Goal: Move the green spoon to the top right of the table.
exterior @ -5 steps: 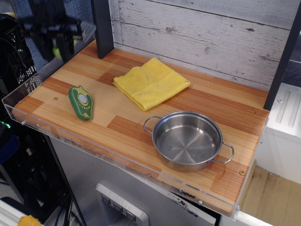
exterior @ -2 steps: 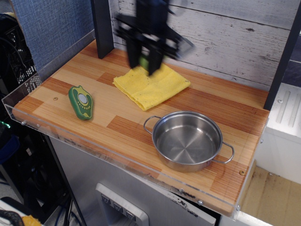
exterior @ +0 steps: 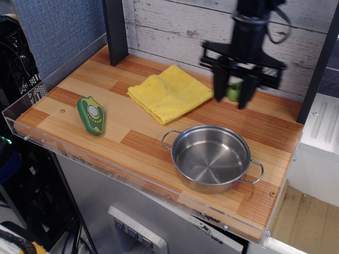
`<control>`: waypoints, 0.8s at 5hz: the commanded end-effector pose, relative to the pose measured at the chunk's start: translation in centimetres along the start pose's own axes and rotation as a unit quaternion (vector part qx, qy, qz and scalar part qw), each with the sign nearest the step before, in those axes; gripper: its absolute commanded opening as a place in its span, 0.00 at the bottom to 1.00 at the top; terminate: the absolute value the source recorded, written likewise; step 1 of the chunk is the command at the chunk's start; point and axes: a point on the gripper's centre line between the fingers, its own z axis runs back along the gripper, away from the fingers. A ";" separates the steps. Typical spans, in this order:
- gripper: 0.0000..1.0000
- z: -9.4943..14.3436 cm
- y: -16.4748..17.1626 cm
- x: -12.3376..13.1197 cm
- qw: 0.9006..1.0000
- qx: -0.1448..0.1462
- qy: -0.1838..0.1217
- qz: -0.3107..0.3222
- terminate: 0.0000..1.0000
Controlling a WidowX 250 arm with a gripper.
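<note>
My gripper (exterior: 233, 93) hangs above the back right part of the wooden table (exterior: 106, 143), in front of the plank wall. Its black fingers (exterior: 219, 84) are shut on the green spoon (exterior: 234, 91), of which only a lime-green bit shows between them. The spoon's grey head is hidden. The gripper is held a little above the table surface, beyond the pot and to the right of the yellow cloth.
A steel pot (exterior: 212, 157) with two handles stands front right. A folded yellow cloth (exterior: 169, 92) lies at the back middle. A dark green pepper-shaped toy (exterior: 91, 115) lies at the left. Black posts stand at the back left (exterior: 115, 32) and right (exterior: 318, 69).
My gripper has swept from the far left, over the yellow cloth, to the back right of the table, carrying the green spoon. The other things have not moved.
</note>
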 end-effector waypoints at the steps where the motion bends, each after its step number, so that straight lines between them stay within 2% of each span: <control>1: 0.00 1.3 -1.2 1.2 0.993 -0.044 -0.028 0.105 0.00; 2: 0.00 0.6 -0.9 1.3 0.990 -0.031 -0.035 0.135 0.00; 3: 0.00 -1.0 -0.8 1.3 0.989 0.002 -0.033 0.145 0.00; 4: 0.00 -3.8 -0.2 1.5 0.989 0.022 0.001 0.144 0.00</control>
